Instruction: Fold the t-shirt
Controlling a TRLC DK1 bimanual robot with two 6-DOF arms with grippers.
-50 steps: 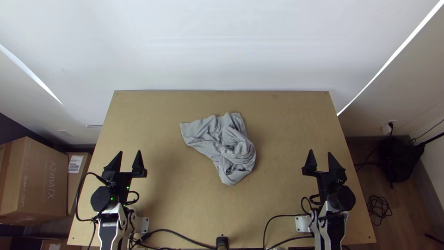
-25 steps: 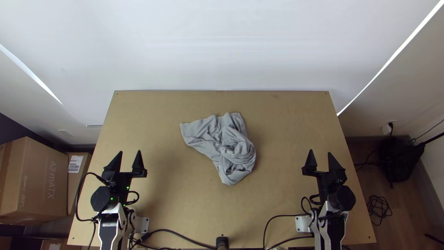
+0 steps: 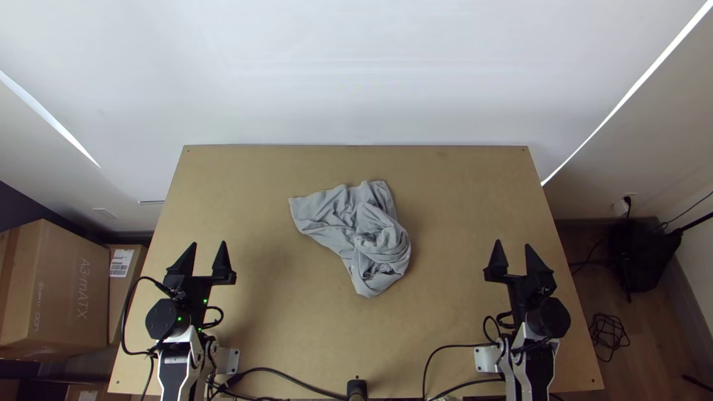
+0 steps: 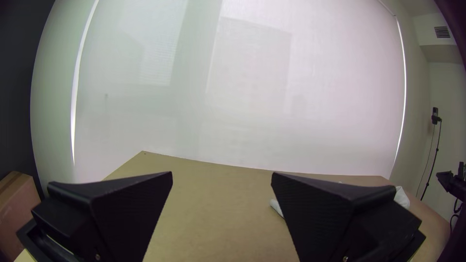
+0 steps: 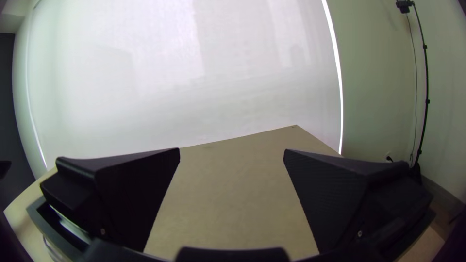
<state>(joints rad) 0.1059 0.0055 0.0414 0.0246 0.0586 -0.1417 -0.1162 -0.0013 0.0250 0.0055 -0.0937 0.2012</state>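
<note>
A grey t-shirt [image 3: 355, 232] lies bunched and crumpled at the middle of the table, with a twisted lump at its right side and a flatter corner toward the upper left. My left gripper [image 3: 209, 249] stands open at the table's left side, apart from the cloth. On the right side my right gripper [image 3: 513, 252] is open too, with nothing between its fingers. In the left wrist view, a bit of the t-shirt [image 4: 276, 206] shows beside a finger of the left gripper [image 4: 222, 175]. Bare table lies between the fingers of the right gripper [image 5: 232, 151] in its wrist view.
The wooden table [image 3: 445, 178] has bare surface all around the cloth. Black cables [image 3: 297, 382] run along its near edge by a small black device [image 3: 357, 389]. Cardboard boxes [image 3: 56, 289] stand on the floor at the left, and a black bag-like object [image 3: 645, 256] at the right.
The right gripper has shifted very slightly to the left. The t-shirt and the left arm are unchanged.
</note>
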